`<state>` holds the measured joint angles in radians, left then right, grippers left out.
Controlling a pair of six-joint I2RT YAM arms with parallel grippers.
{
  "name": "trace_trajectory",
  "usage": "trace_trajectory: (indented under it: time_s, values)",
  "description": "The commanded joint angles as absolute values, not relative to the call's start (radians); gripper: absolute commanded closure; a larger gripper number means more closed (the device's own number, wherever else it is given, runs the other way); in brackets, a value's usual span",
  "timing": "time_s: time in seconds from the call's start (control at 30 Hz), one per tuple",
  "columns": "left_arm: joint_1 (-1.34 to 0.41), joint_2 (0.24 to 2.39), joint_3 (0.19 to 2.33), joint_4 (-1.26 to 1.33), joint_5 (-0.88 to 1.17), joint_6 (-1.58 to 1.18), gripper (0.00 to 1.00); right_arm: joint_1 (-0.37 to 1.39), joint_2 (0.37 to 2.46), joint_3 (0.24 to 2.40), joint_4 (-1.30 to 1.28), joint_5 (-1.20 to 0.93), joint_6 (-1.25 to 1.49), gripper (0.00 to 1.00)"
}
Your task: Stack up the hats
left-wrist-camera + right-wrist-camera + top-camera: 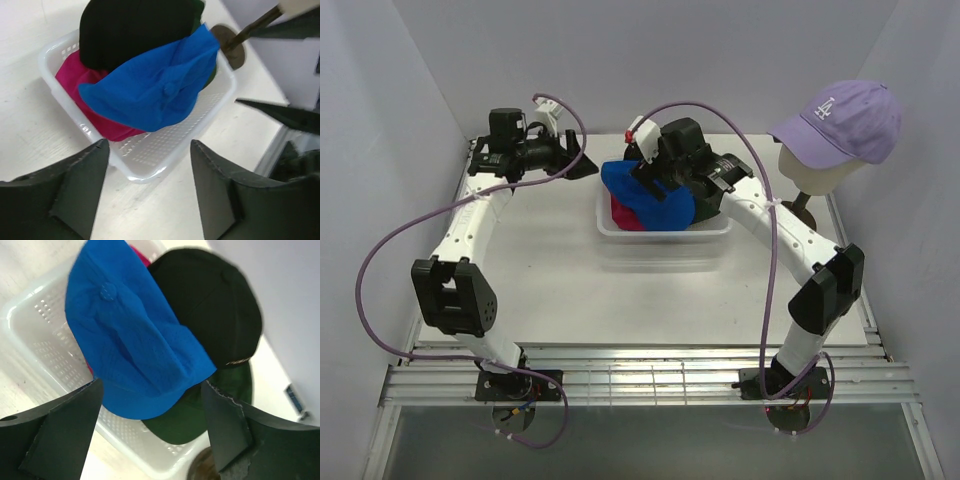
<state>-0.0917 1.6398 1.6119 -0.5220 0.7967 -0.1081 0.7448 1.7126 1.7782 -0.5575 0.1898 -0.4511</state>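
Reaching from above, the right end effector (648, 172) hangs over the bright blue cap (650, 198), which tops the white mesh basket (665, 233) on the bench (570, 290). The lavender LA cap (845, 120) sits on the mannequin head (815, 178).

Left wrist: the left end effector (148, 145) is wide and empty beside the basket. The magenta cap (80, 80) and black cap (135, 30) lie under the blue one.

Right wrist: jaws wide, empty. Best to pinch the blue brim alone, sparing the dark green cap (200, 415) beneath.

Robot lab booth, white walls (380, 100), railed table (650, 385)
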Motion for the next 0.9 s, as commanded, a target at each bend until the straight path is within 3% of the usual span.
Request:
trace_trajectory:
  time_s: [0.0,0.07,0.13,0.37,0.47,0.5,0.57,0.6,0.63,0.87]
  values:
    - [-0.165,1.635,1.557,-0.511,0.703,0.142,0.22,0.694,1.755,1.783,-0.598,0.044,-0.290,0.17]
    - [-0.250,1.658,1.546,-0.477,0.652,0.211,0.08,0.678,1.747,1.770,-0.597,0.029,-0.258,0.18]
    - [-0.317,1.699,1.558,-0.451,0.611,0.302,0.05,0.673,1.698,1.731,-0.572,0.011,-0.253,0.18]
    - [-0.388,1.836,1.655,-0.358,0.372,0.357,0.03,0.672,1.536,1.523,-0.483,0.009,-0.261,0.17]
    - [-0.393,1.858,1.654,-0.327,0.313,0.364,0.23,0.672,1.497,1.464,-0.472,0.021,-0.262,0.17]
    - [-0.393,1.862,1.652,-0.322,0.310,0.364,0.44,0.672,1.482,1.451,-0.468,0.032,-0.262,0.17]
    - [-0.399,1.861,1.641,-0.313,0.299,0.364,0.66,0.669,1.468,1.424,-0.460,0.032,-0.264,0.17]
    - [-0.400,1.859,1.638,-0.302,0.293,0.364,0.80,0.669,1.454,1.416,-0.457,0.031,-0.265,0.17]
    - [-0.403,1.858,1.635,-0.293,0.287,0.359,1.00,0.667,1.447,1.402,-0.456,0.028,-0.273,0.17]
    - [-0.402,1.816,1.689,-0.311,0.290,0.267,1.00,0.669,1.347,1.324,-0.417,-0.012,-0.331,0.17]
